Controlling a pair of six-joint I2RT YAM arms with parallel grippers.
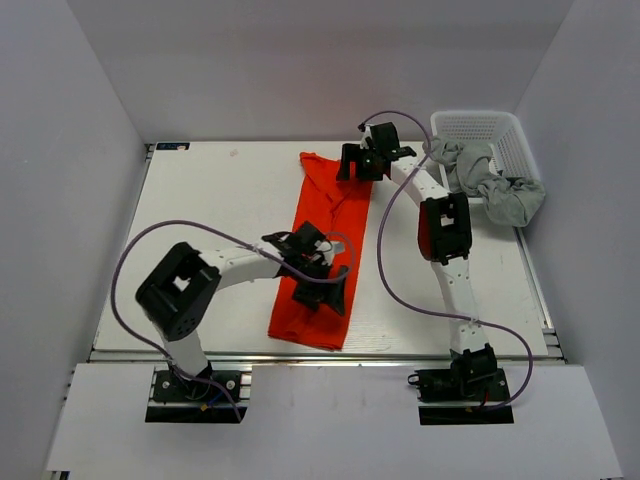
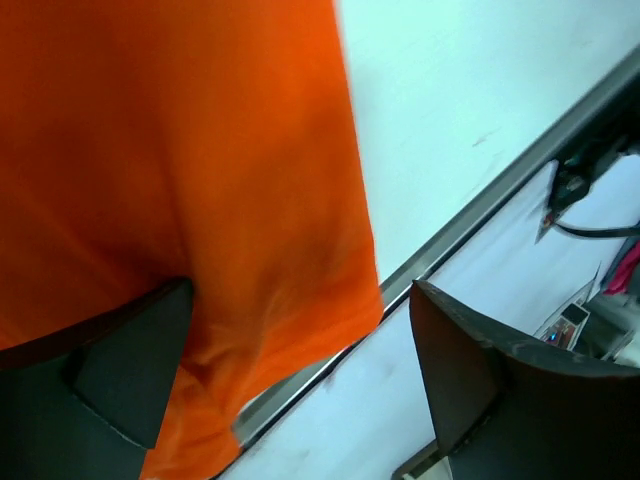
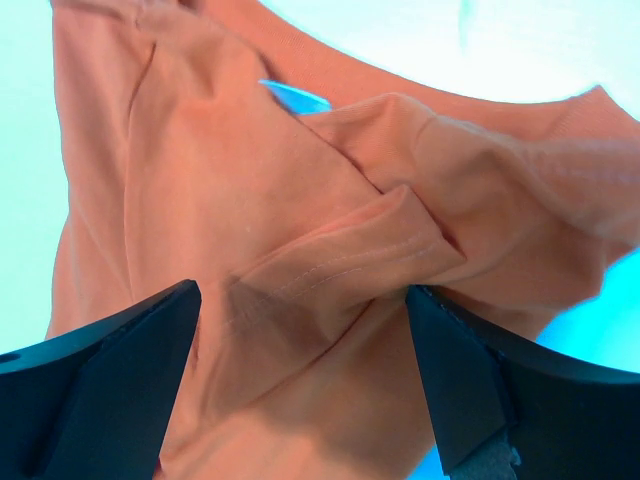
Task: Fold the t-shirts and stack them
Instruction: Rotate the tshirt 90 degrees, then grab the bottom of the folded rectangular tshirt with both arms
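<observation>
Left gripper (image 1: 322, 288), jaws apart, hangs over the orange shirt (image 1: 330, 205) hem, lower centre, near the desk (image 1: 220, 200) front edge: pinch both layers, lift low. Right gripper (image 1: 365, 160), jaws apart too, above the bunched collar, upper centre. Room to fold is at left; grey shirts (image 1: 500, 195) & basket (image 1: 500, 130) upper right.

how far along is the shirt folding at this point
Done: the orange shirt lies on the table as a long narrow strip, its sides seemingly folded in. In hand: the left tool is open over the near hem and the right tool is open over the collar end, neither gripping yet. Left: folding that strip short, then the grey shirts, bunched in and over the white basket; nothing is stacked.
</observation>
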